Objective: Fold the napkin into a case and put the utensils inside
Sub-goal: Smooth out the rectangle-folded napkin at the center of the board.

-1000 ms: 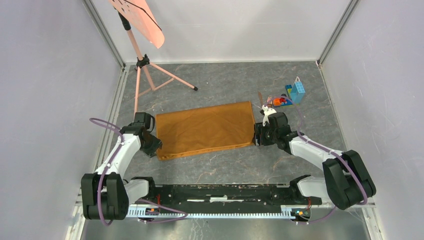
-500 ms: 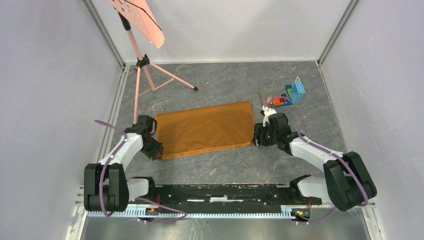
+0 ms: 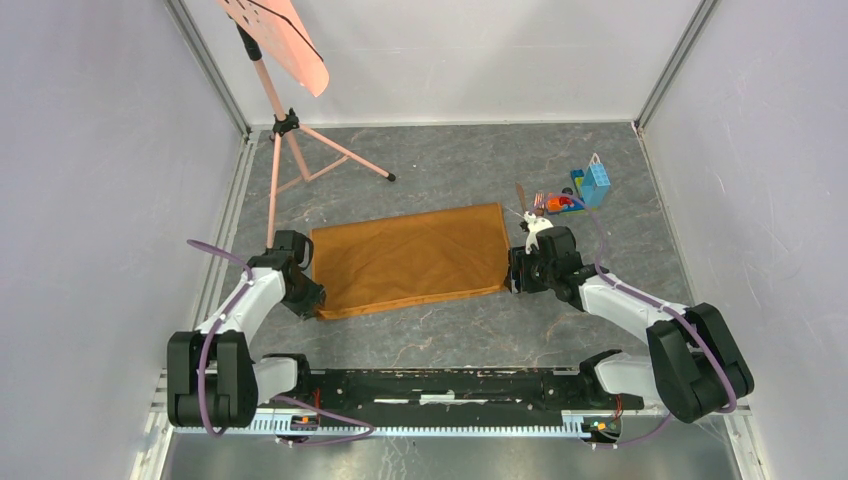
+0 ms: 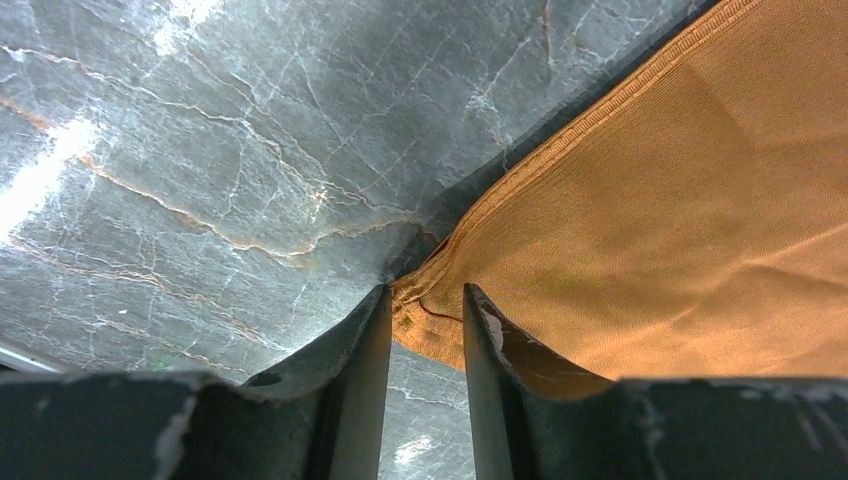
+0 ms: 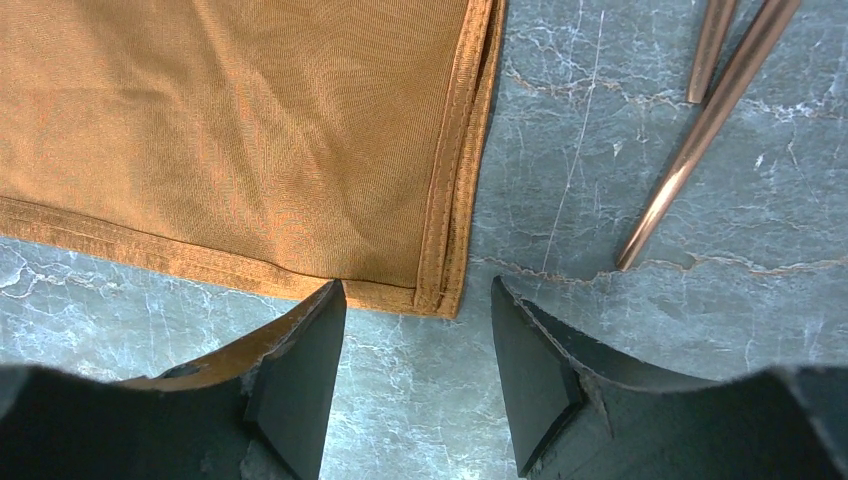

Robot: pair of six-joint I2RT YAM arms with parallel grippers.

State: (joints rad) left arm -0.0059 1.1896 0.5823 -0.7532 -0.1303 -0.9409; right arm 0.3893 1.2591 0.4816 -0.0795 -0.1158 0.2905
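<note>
The orange-brown napkin lies folded into a flat rectangle on the grey marble floor. My left gripper is at its near left corner. In the left wrist view the fingers stand narrowly apart, with the bunched corner of the napkin between their tips. My right gripper is open and empty just short of the near right corner, whose hemmed edge shows in the right wrist view ahead of the gripper. The two slim copper-brown utensils lie beyond the right edge. One handle shows clearly.
A tripod stand holding a salmon-pink sheet stands at the back left. A pile of colourful toy bricks sits right of the utensils. White walls enclose the floor on three sides.
My left gripper has moved only slightly, at the napkin's near left corner. The right arm and the napkin have hardly moved.
</note>
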